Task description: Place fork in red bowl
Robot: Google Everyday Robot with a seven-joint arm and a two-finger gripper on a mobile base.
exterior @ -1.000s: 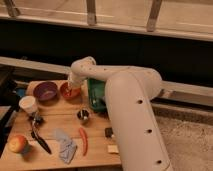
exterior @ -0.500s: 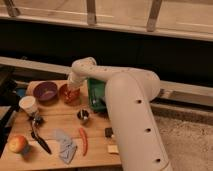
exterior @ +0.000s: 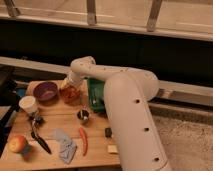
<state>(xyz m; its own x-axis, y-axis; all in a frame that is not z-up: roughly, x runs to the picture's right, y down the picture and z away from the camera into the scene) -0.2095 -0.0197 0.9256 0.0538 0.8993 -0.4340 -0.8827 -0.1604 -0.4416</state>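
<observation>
Over a wooden table (exterior: 60,125), a white robot arm (exterior: 125,100) bent down to the red bowl (exterior: 70,94), its gripper (exterior: 70,86) directly above the bowl's inside; grip state impossible to tell, fork not discernible. Just left of the red bowl, a purple bowl (exterior: 46,91); nearer the front, a white cup (exterior: 28,104), a small metal cup (exterior: 83,115), a black-handled tool (exterior: 39,137), a red chili pepper (exterior: 83,140), a gray cloth (exterior: 65,147) and an apple (exterior: 18,144).

Small glossy orange-red bowl (exterior: 70,94) beside purple bowl (exterior: 46,91), hand (exterior: 71,86) right over it, fork hidden
</observation>
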